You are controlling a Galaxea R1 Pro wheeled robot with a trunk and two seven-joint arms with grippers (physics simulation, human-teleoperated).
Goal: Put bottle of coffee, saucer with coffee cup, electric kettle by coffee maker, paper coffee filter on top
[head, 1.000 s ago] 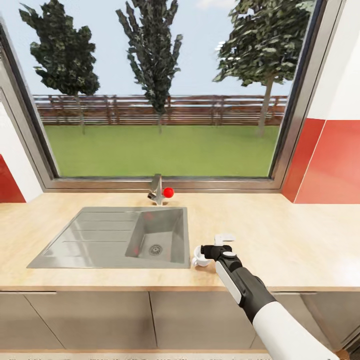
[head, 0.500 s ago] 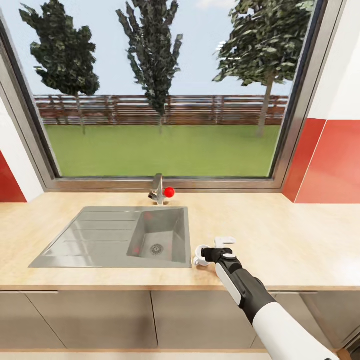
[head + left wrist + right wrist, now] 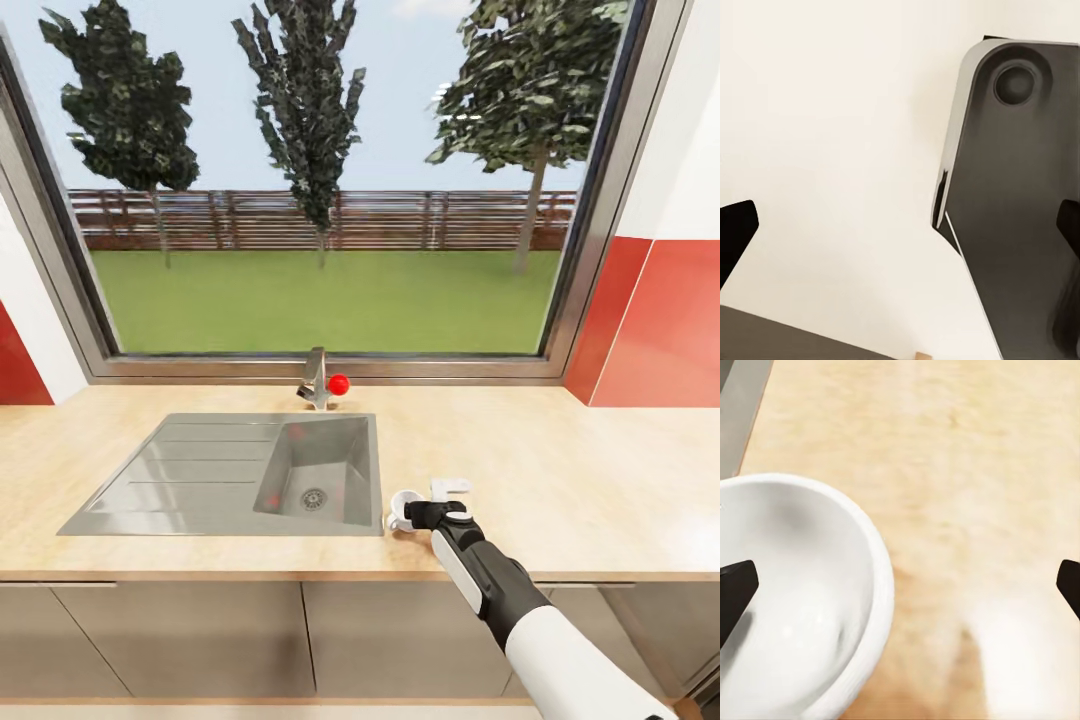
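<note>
Countertop runs light tan across the head view, over grey cabinet fronts. Steel sink is set into it at roughly 9 o'clock from the right gripper, its tap with a red knob at the back edge beneath the window. Red wall panels flank the window.

Right arm reaches in from the 5 o'clock corner. Right gripper sits low over the worktop, just beside the sink's right rim. Coffee cup stands on the countertop at the gripper's 9 o'clock, a small white bowl shape partly hidden by the black wrist. A white piece shows past the wrist at about 1 o'clock.

Right wrist view: coffee cup seen from above, plain white, mouth up, upright. One dark fingertip lies over the cup's inside; the other fingertip is well apart, over bare wood at the far side. Claw is spread wide, released, grasping nothing; cup's near wall stands between the two fingers. Contact between finger and cup cannot be told. Grey sink edge shows in one corner.

Left wrist view: left gripper spread open, dark fingertips at both edges, pale surface and a grey robot part beyond.
</note>
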